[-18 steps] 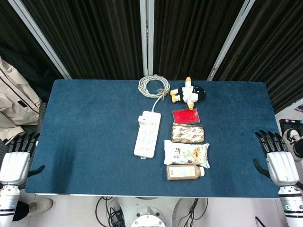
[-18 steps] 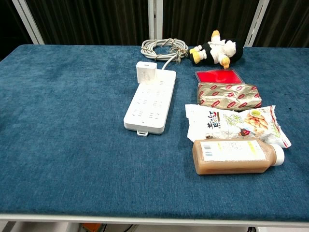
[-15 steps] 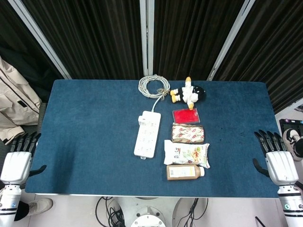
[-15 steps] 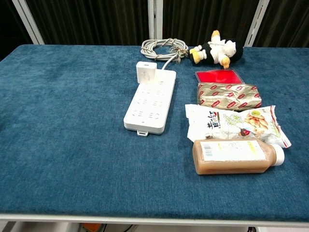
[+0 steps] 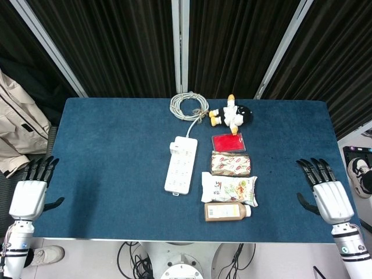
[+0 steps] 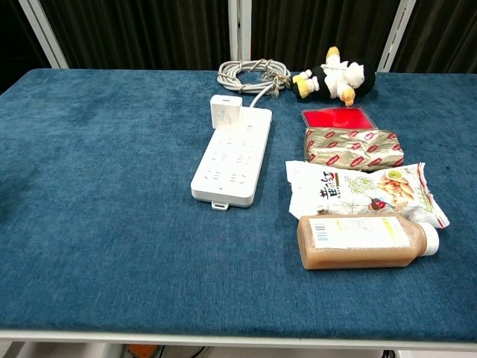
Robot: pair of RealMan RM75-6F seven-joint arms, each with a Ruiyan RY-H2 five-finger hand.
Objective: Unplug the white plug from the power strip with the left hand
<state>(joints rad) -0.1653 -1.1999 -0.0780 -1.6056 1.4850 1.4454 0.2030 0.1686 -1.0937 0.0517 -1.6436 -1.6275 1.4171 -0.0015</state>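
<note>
the left hand (image 5: 27, 196) hangs off the table's (image 5: 104, 151) left edge, far left of the power strip (image 5: 181, 164), palm down, fingers straight and spread, thumb out to the side, holding nothing. the power strip lies lengthwise near the table's middle, and the white plug (image 6: 225, 112) stands upright in its far end, seated in the socket. beyond the strip's far end its coiled cord (image 5: 188, 106) lies by the table's back edge. right of the strip runs a column of things: a plush toy (image 5: 231, 114) farthest back, then a red box (image 5: 228, 142), a patterned packet (image 5: 230, 163), a snack bag (image 5: 229, 188) and a brown bottle (image 5: 226, 211) on its side (cap pointing right). far right of the strip, the right hand (image 5: 326, 194) hovers over the table's right edge, fingers spread and straight, empty. only the head view shows either hand; the chest view shows the plug's upright block shape clearly, which from above is just a small square.
</note>
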